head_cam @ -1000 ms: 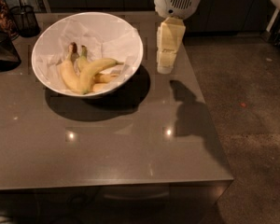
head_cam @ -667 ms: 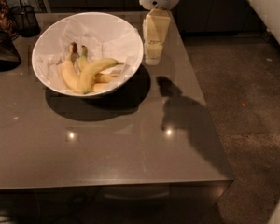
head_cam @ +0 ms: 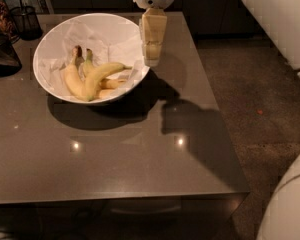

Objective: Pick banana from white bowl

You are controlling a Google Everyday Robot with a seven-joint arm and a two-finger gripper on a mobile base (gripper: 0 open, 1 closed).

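gripper (head_cam: 151, 59) hangs over the bowl (head_cam: 40, 51)'s right rim, apart from the banana (head_cam: 101, 74). grip state: can't tell. banana lies in the bowl on paper (head_cam: 97, 36), touching shorter bananas (head_cam: 72, 79). bowl sits on table (head_cam: 115, 159).

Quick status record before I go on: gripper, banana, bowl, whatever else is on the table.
gripper: pointing down over the right rim of the white bowl, nothing visibly held
banana: lying in the bowl on crumpled paper, stem toward the gripper, not grasped
shorter bananas: left of it, same bowl
bowl position: rear left of the table
wire-mesh cup: far left corner
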